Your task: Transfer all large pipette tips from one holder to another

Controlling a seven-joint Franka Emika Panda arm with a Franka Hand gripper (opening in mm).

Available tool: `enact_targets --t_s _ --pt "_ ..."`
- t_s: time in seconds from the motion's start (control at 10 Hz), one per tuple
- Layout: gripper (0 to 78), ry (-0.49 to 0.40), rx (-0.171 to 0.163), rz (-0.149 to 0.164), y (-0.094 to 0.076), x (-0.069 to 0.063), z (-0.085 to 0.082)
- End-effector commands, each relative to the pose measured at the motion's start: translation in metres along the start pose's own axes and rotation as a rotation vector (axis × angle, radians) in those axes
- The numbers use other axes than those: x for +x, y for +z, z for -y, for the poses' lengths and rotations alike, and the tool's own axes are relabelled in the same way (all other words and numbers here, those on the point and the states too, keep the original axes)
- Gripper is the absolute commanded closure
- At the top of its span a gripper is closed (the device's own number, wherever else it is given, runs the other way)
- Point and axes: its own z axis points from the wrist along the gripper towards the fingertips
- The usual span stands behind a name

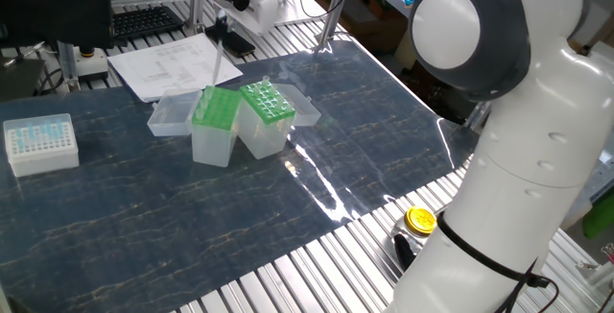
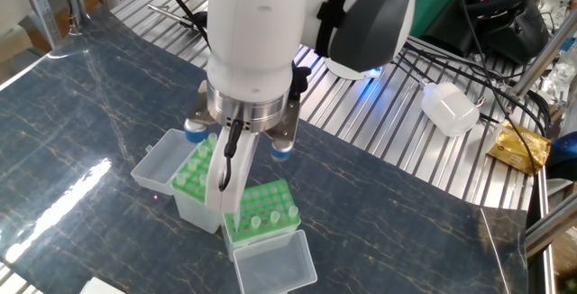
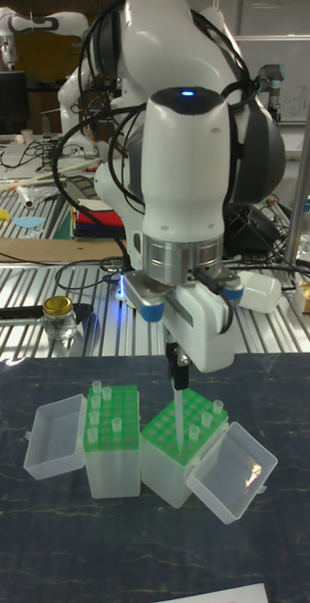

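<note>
Green rack tops mark the two boxes standing side by side on the dark marbled table [image 3: 23,556], touching or nearly so. In the tall fixed view the narrower, taller box [image 3: 112,452] is on the left with several whitish tips standing up out of its rack, its clear hinged lid [image 3: 53,436] hanging open to the left. The wider box [image 3: 183,450] sits to its right, turned at an angle, a few tips [image 3: 211,409] showing along its near right side and its own clear lid [image 3: 232,472] hanging open to the right. The gripper [image 3: 177,369] hangs straight above the wider box, its dark fingers closed on the upper end of one large pipette tip [image 3: 177,415], which points straight down. The tip's lower end reaches the green grid, though from here I cannot tell whether it sits in a hole or just clear of it. Off to one side on the table, well apart, a white box [image 1: 40,143] of pale-blue tips stands alone.
</note>
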Motion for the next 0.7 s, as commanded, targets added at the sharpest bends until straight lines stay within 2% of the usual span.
enact_targets --t_s 0.1,0.3,0.6,0.7 --pt "76.4 0.005 -0.027 0.003 0.016 0.008 0.005" --pt "76.4 -0.003 -0.046 0.013 0.029 0.012 0.008" --pt "76.4 0.011 -0.099 -0.016 0.048 0.02 0.008" --pt "76.4 0.016 -0.134 -0.04 0.055 0.023 0.007"
